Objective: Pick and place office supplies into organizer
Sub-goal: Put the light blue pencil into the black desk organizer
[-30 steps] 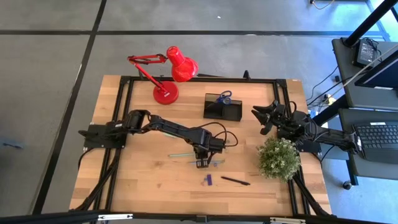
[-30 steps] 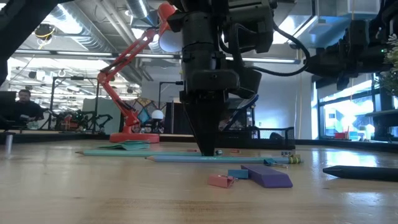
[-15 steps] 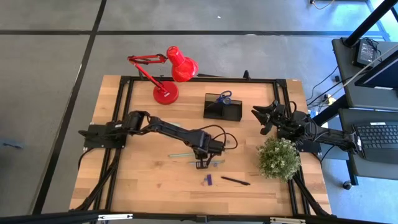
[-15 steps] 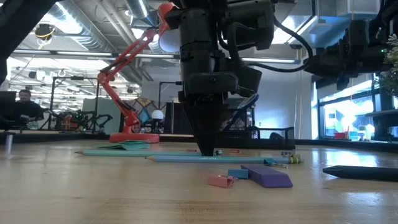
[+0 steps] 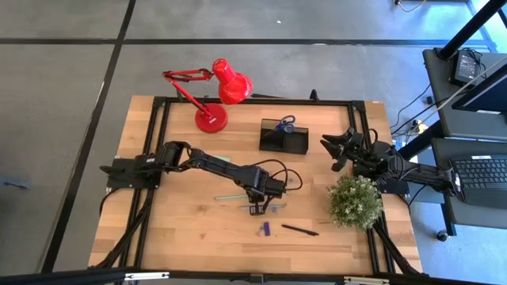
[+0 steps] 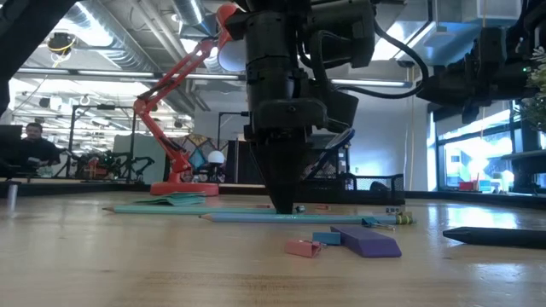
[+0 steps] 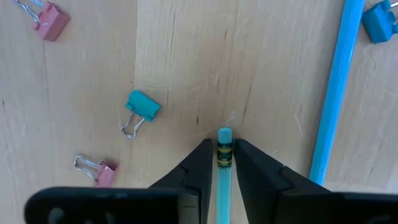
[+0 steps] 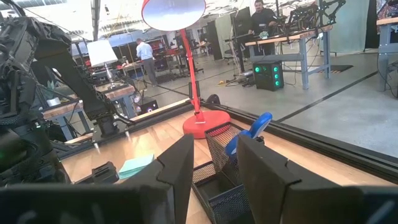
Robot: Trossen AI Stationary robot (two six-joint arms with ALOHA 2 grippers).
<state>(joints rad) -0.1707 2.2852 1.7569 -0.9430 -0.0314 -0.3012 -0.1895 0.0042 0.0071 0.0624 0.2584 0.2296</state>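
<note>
My left gripper points down at the table's middle, shut on the end of a light-blue pencil. A second light-blue pencil lies flat on the table beside it. The black organizer stands at the far side with blue-handled scissors sticking up out of it. A black pen and a purple piece lie near the front edge. A pale green sticky-note pad lies toward the lamp. My right gripper waits open and level at the table's right. My left gripper pinches the pencil's banded eraser end between its two fingers. The fingers come from above, pointing down, one on each side of the shaft. The pencil lies flat on the table.
Pink, teal and blue binder clips lie scattered around the pencils. A red desk lamp stands at the far left of the organizer, and a green plant at the right. A black metal frame borders the table.
</note>
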